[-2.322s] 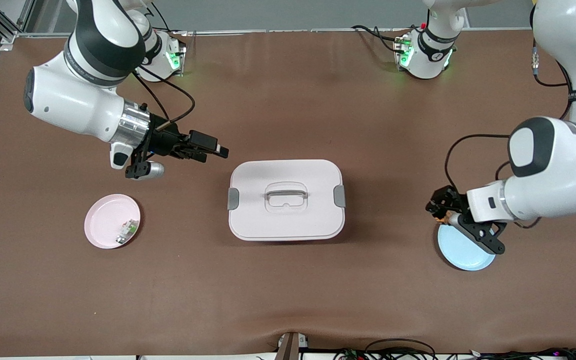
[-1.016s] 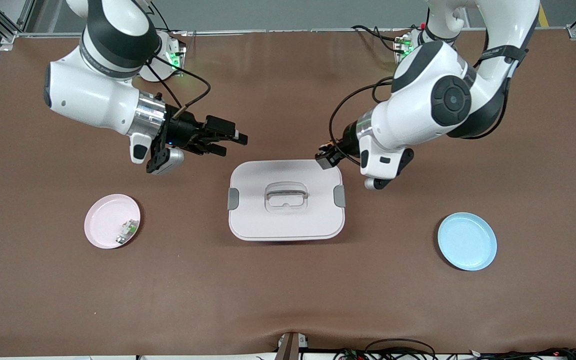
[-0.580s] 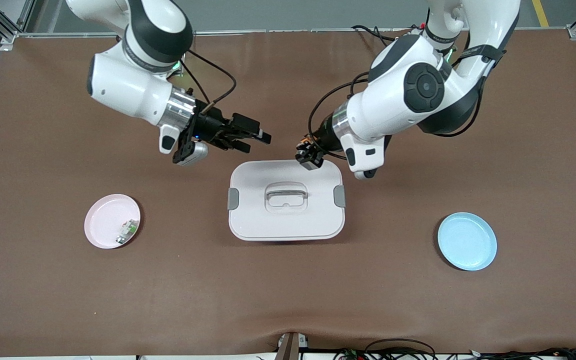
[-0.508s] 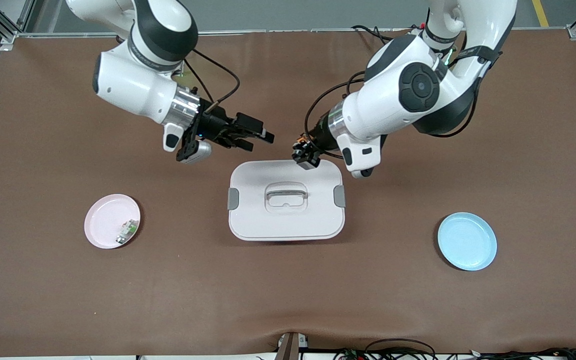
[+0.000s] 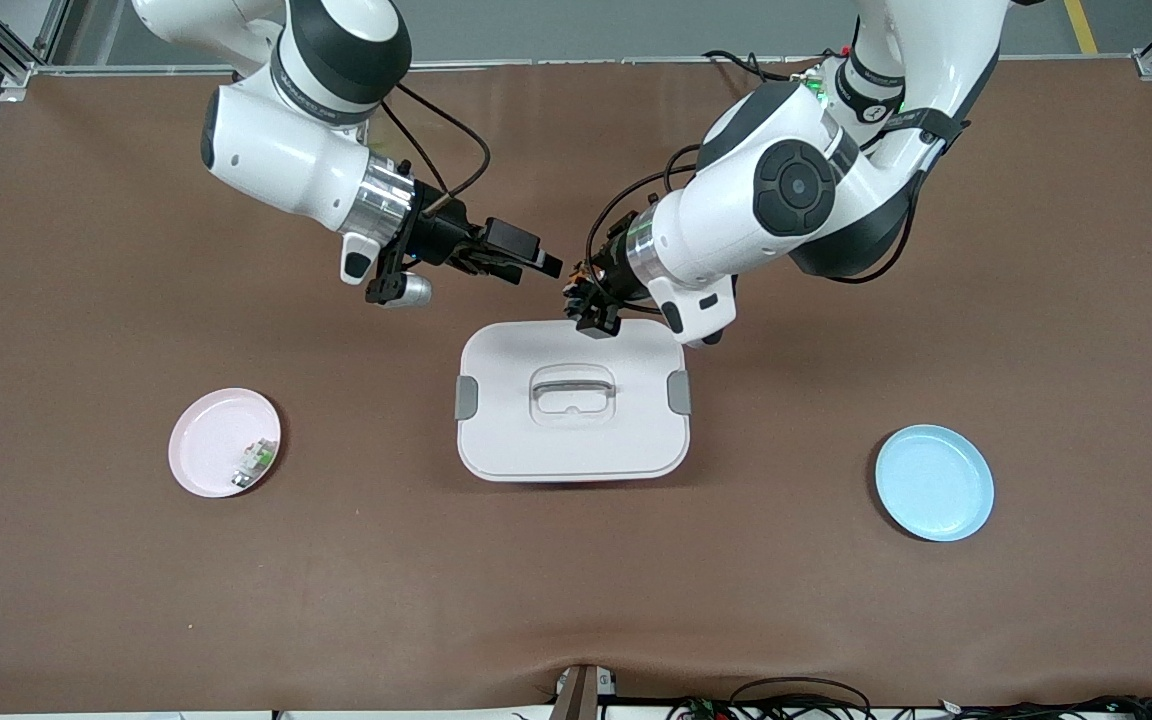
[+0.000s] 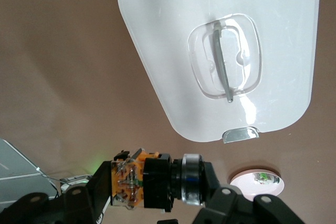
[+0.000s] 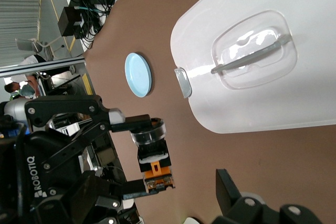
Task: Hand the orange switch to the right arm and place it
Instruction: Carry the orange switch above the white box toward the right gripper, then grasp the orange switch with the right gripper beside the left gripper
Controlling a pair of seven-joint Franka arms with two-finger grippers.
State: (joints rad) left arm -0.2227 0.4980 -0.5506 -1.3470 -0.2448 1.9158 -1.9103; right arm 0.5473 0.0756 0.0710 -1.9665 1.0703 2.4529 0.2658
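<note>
The orange switch (image 6: pixel 149 184) has a black body, orange end and silver-ringed knob. My left gripper (image 5: pixel 591 305) is shut on it, one finger on the knob end and one on the orange end. It hangs over the edge of the white lidded box (image 5: pixel 572 440) on the robot bases' side. The switch (image 5: pixel 582 287) faces my right gripper (image 5: pixel 531 266), which is open and level with it, a short gap away and holding nothing. The right wrist view shows the held switch (image 7: pixel 155 161) ahead of one of my own fingers (image 7: pixel 227 184).
A pink plate (image 5: pixel 206 440) with a small white-and-green part (image 5: pixel 254 460) lies toward the right arm's end. A bare blue plate (image 5: pixel 934 483) lies toward the left arm's end. The box has a grey handle (image 5: pixel 572 385) and grey latches.
The left gripper carried the switch from the blue plate to the box's edge. The right gripper moved in toward it, and the gap between them has narrowed.
</note>
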